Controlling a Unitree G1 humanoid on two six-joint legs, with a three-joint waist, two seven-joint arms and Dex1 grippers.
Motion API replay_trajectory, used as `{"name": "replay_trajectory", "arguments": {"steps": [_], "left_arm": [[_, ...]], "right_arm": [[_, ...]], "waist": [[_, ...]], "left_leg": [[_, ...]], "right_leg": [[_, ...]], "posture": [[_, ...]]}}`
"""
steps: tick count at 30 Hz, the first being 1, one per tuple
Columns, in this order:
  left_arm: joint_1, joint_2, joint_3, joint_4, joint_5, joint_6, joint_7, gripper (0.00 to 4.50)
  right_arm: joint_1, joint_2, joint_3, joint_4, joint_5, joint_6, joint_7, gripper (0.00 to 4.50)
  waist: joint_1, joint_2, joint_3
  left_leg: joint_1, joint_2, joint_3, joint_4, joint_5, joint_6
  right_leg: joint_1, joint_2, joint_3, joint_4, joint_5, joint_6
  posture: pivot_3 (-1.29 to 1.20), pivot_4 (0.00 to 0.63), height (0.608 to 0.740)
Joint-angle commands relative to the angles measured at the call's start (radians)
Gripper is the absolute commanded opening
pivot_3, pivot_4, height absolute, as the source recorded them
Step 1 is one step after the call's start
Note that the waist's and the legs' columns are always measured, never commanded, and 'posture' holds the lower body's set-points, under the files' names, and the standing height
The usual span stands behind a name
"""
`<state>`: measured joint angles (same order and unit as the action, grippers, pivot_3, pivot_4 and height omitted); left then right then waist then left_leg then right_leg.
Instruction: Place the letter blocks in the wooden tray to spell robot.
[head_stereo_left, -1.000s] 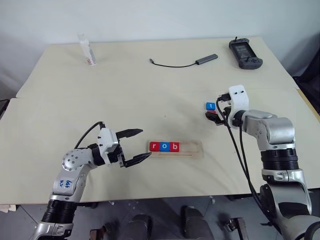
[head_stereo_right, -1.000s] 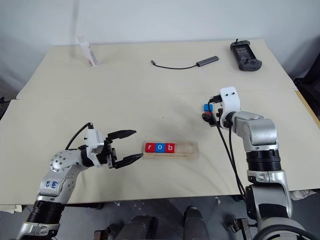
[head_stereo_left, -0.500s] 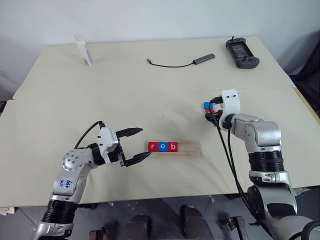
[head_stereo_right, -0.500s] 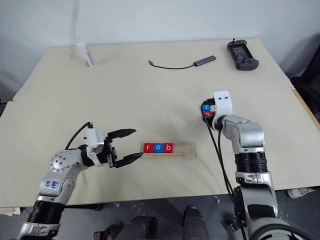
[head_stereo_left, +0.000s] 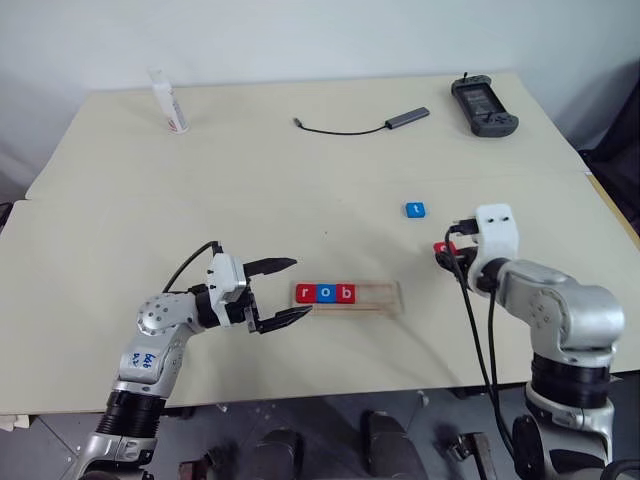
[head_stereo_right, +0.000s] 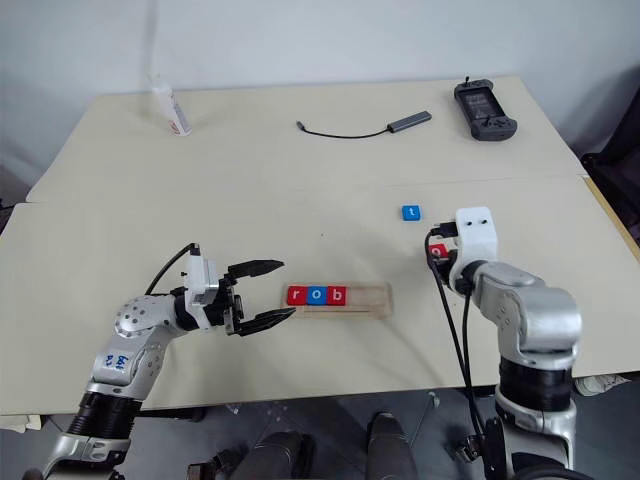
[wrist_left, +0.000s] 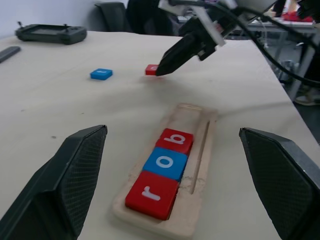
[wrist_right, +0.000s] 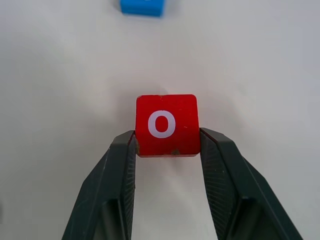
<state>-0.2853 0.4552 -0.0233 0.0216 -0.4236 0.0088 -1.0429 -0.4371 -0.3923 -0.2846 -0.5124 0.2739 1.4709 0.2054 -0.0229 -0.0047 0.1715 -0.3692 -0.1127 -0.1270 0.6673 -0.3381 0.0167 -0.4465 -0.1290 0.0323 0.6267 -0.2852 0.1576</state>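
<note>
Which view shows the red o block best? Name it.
The right wrist view: the red o block sits pinched in the right gripper, letter legible. In the left wrist and eye views it is a small red patch.

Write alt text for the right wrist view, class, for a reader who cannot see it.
The right hand grips a red letter block with a white "o" between its two black fingers, over a pale table. Part of a blue block lies on the table beyond it.
</note>
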Motion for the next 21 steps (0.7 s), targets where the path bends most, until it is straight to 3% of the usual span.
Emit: {"name": "replay_trajectory", "arguments": {"steps": [1,5,10,13,18,21], "left_arm": [[-0.033,-0.009,-0.010,0.026,-0.004,-0.019,-0.038,4.50],[-0.052,-0.016,-0.015,0.049,-0.003,-0.021,-0.065,4.50],[-0.071,-0.013,-0.014,0.063,-0.002,-0.023,-0.084,4.50],[-0.062,-0.003,-0.011,0.055,0.000,-0.029,-0.098,4.50],[-0.041,0.005,-0.003,0.039,-0.003,-0.036,-0.103,4.50],[-0.018,0.009,0.002,0.016,-0.003,-0.035,-0.090,4.50]], "right_arm": [[0.097,0.062,-0.060,-0.247,0.028,0.139,-0.009,1.45],[0.190,0.120,-0.054,-0.335,0.028,0.144,-0.023,1.45],[0.228,0.115,-0.056,-0.333,0.038,0.142,0.012,3.06],[0.229,0.001,-0.065,-0.324,0.104,0.122,0.125,4.04],[0.294,-0.272,-0.056,-0.235,0.193,-0.167,0.412,4.04],[0.364,-0.476,0.051,-0.040,0.097,-0.600,0.681,4.04]], "waist": [[0.000,0.000,0.000],[-0.002,0.000,0.000],[-0.001,0.000,0.000],[0.000,0.000,0.000],[0.008,0.000,0.000],[0.015,0.000,0.000]], "left_leg": [[0.000,0.000,0.000,0.000,0.000,0.000],[0.001,-0.001,0.001,0.000,0.000,0.000],[0.001,-0.001,0.001,0.000,0.000,0.000],[0.001,-0.001,0.001,0.000,0.000,0.000],[0.001,-0.001,0.001,0.000,0.000,0.001],[0.001,-0.001,0.002,0.000,-0.001,0.002]], "right_leg": [[0.000,0.000,0.000,0.000,0.000,0.000],[0.000,0.000,0.001,0.001,0.000,0.000],[0.000,0.000,0.001,0.001,0.000,0.000],[0.000,-0.001,0.001,0.001,0.000,0.000],[0.001,-0.001,0.001,-0.001,0.000,0.000],[0.001,0.000,0.001,-0.003,0.000,0.000]], "posture": [[0.00,0.150,0.740],[0.00,0.150,0.740],[0.00,0.150,0.740],[0.00,0.150,0.740],[0.00,0.150,0.740],[0.00,0.150,0.740]]}}
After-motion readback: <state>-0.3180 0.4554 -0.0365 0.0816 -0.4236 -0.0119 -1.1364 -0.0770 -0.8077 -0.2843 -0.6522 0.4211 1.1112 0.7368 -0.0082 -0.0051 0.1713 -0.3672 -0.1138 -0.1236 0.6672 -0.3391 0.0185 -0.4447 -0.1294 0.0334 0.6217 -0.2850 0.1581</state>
